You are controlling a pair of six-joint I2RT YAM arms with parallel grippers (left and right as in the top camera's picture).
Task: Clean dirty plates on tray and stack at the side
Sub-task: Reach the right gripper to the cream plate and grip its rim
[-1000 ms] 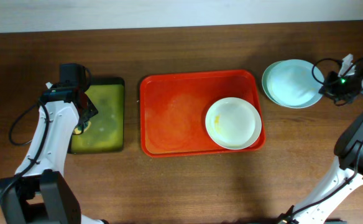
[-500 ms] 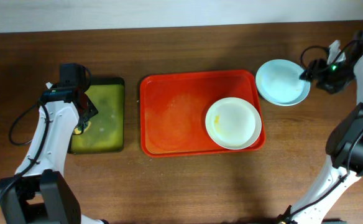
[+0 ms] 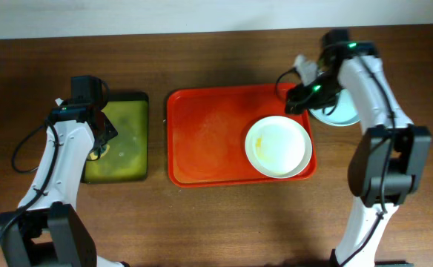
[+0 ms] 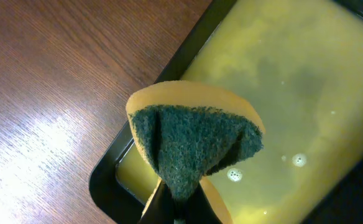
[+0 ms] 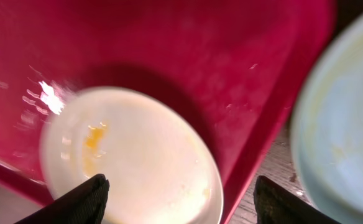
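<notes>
Your left gripper [image 4: 176, 210] pinches the sponge [image 4: 194, 140] (folded); your right gripper [image 5: 181, 200] spreads wide above the white plate [image 5: 141, 158].

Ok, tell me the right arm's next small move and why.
Probably lower the right gripper to the white plate and grip its rim: the jaws are open above the red tray, the plate shows a yellow smear, and the left gripper holds the sponge over the green tray.

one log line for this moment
left hand: shut on sponge over green tray | right hand: open, over red tray corner | white plate: in red tray, yellow smear | blue plate: off tray, beside it
</notes>
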